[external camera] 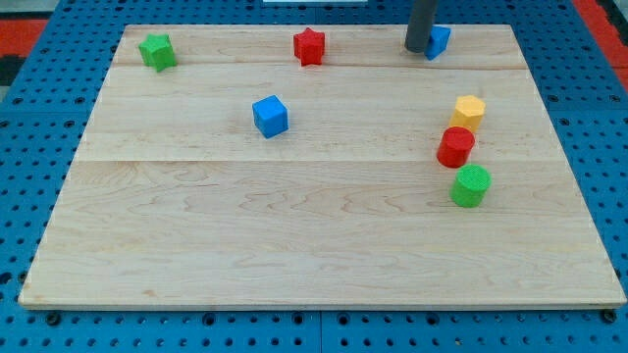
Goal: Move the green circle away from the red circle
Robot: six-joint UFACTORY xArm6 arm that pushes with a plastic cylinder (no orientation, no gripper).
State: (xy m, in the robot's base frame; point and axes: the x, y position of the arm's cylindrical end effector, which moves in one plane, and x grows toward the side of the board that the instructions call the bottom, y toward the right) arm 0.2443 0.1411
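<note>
The green circle point(471, 185) lies on the wooden board at the view's right, just below and slightly right of the red circle point(455, 147), nearly touching it. My tip point(417, 49) is at the view's top right, far above both circles, right beside a blue block point(438, 41) that it partly hides.
A yellow block point(469, 111) sits just above the red circle. A blue cube point(270, 116) is left of centre. A red star point(309, 46) is at top centre and a green star-like block point(157, 51) at top left. The board's right edge point(579, 186) is close to the green circle.
</note>
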